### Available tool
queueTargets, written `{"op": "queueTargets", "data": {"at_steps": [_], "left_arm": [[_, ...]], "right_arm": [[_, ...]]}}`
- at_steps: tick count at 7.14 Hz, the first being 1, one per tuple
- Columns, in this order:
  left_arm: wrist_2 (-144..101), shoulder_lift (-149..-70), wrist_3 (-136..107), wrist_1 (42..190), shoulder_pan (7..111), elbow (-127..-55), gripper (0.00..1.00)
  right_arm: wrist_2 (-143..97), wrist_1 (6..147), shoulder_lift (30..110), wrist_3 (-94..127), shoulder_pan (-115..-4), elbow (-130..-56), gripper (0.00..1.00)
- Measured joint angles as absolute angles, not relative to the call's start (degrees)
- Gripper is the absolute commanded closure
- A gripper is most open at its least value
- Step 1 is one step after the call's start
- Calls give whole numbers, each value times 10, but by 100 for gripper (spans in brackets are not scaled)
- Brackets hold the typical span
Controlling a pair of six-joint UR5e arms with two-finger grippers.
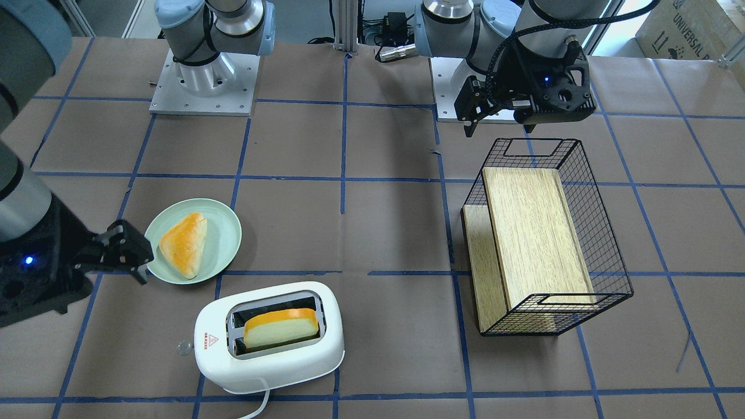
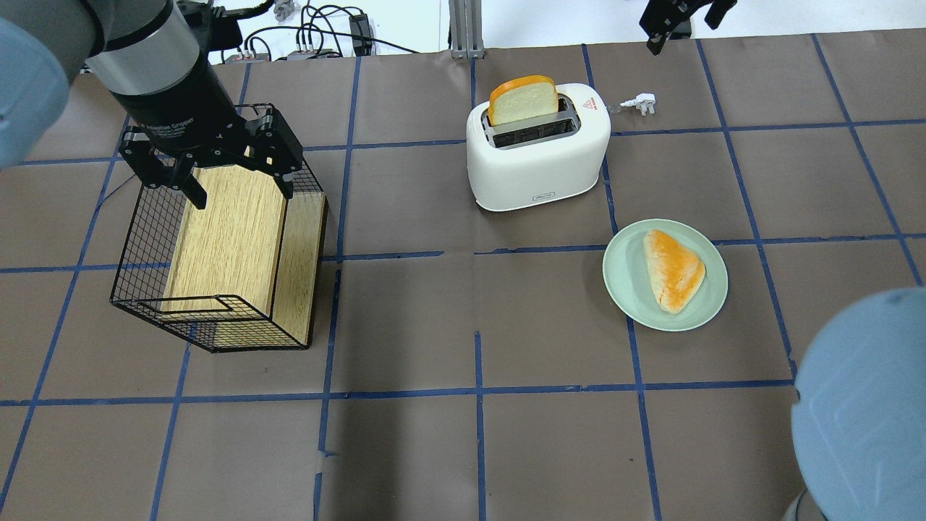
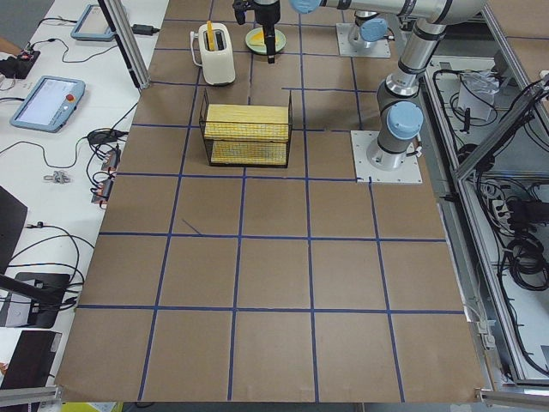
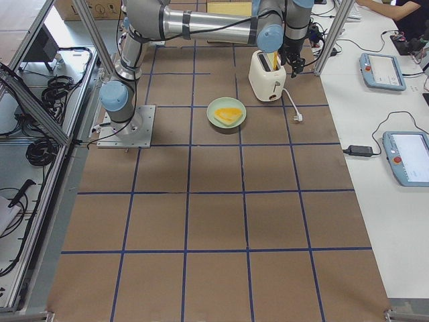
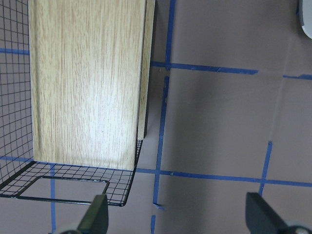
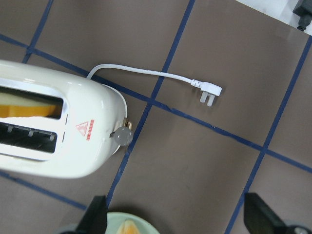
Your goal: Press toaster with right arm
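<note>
The white toaster (image 1: 268,349) stands near the table's operator-side edge with a bread slice (image 1: 279,329) in one slot. It also shows in the overhead view (image 2: 539,155) and the right wrist view (image 6: 58,146). Its clear side lever (image 6: 124,136) sticks out of the end with the red triangle. My right gripper (image 1: 135,256) is open and empty. It hovers off the toaster's lever end, apart from it, also seen in the overhead view (image 2: 680,22) and the right wrist view (image 6: 176,217). My left gripper (image 2: 217,174) is open and empty above the wire basket.
A green plate (image 1: 224,233) with a triangular pastry (image 1: 185,244) lies beside the toaster, under the right gripper's edge. The toaster's cord ends in a loose plug (image 6: 209,91). A black wire basket (image 2: 145,246) with wooden boards (image 5: 87,83) sits on my left side.
</note>
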State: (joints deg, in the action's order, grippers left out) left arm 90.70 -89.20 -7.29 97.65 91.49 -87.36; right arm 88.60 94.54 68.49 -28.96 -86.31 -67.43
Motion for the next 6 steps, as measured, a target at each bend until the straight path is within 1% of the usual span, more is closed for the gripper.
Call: {"op": "queueTargets", "data": {"at_steps": [2, 3, 4, 6], "left_arm": [[907, -892, -73, 976, 915, -874, 0], [907, -892, -73, 976, 915, -874, 0], [907, -892, -73, 976, 915, -874, 0], [907, -892, -73, 976, 915, -874, 0]], "right_arm": [[892, 923, 795, -286, -870, -787, 0], [892, 913, 839, -286, -870, -822, 0], [892, 898, 862, -284, -870, -835, 0], [896, 840, 877, -272, -871, -836, 0]]}}
